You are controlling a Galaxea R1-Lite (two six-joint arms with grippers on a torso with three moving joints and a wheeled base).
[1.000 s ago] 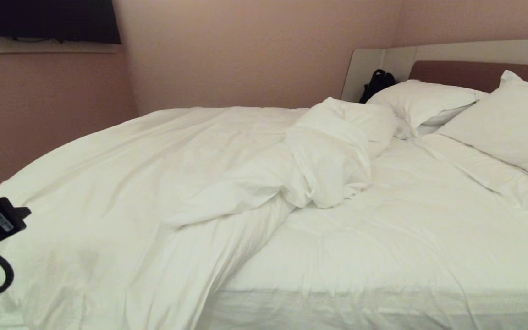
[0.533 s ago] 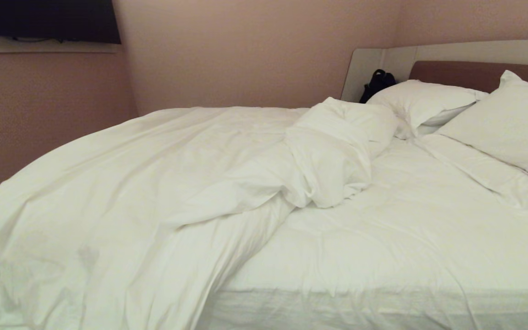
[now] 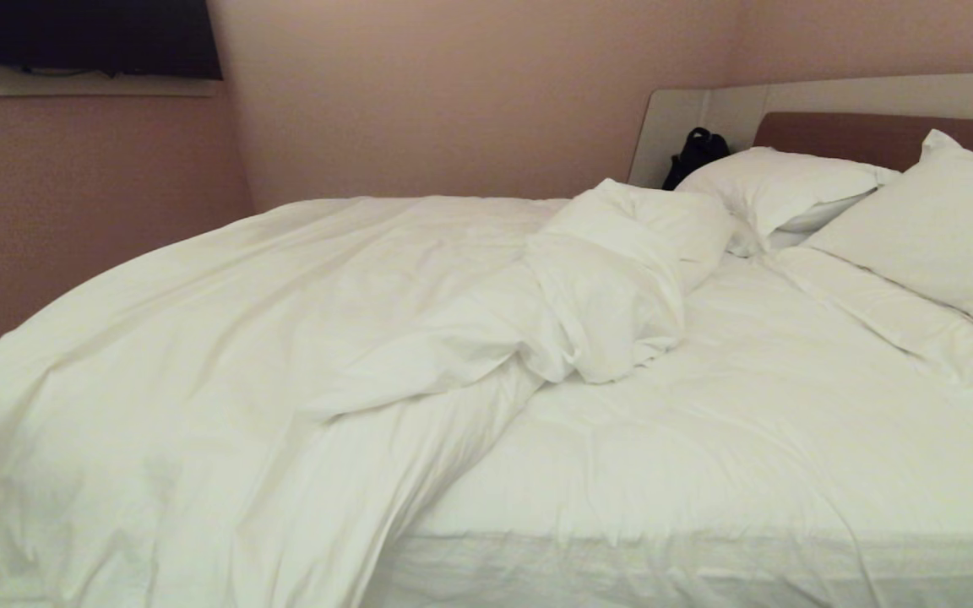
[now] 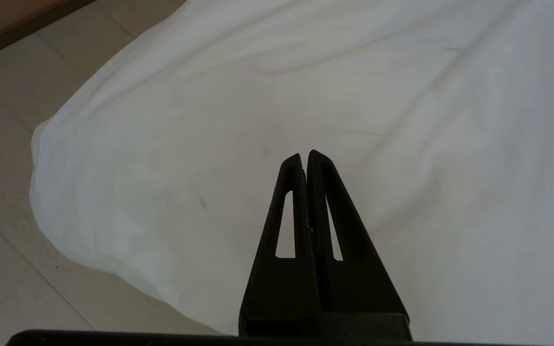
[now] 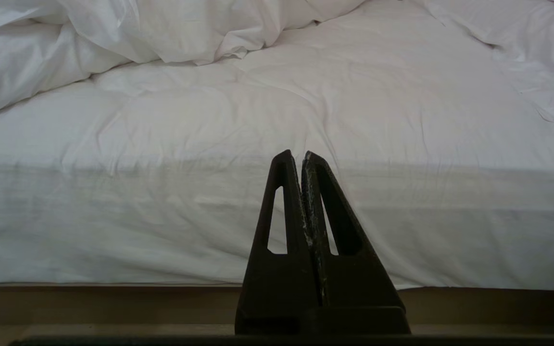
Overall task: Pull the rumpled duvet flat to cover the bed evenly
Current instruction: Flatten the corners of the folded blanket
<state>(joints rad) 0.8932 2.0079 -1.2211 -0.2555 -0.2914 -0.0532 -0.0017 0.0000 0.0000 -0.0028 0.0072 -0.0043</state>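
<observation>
Overhead, from the head camera, you see the bed (image 3: 790, 439) filling the room's corner, its duvet (image 3: 267, 355) heaped over the left half and trailing off the near left edge. A thick bunched fold of it rises toward the middle, ending just short of the pillows (image 3: 917, 228), which lean against the headboard (image 3: 841, 135). The right half of the mattress lies bare under a wrinkled sheet (image 3: 748, 422). A small black bag (image 3: 693, 152) sits in the far corner beside the headboard, and a dark screen (image 3: 89, 38) hangs on the wall at upper left. Neither arm shows in this view.

At the left wrist camera, you see the left gripper (image 4: 304, 154) with its two black fingers pressed tip to tip, holding nothing. It hangs above a rounded corner of the duvet (image 4: 258, 120) that drapes down onto the pale tiled floor (image 4: 3, 168); whether the tips touch the cloth you cannot tell.

At the right wrist camera, you see the right gripper (image 5: 297, 154) likewise closed and empty, level with the near side of the bed (image 5: 161, 230), apart from it. Beyond its tips lies the bare sheet (image 5: 354, 105), with the duvet (image 5: 89, 33) piled along the far edge.
</observation>
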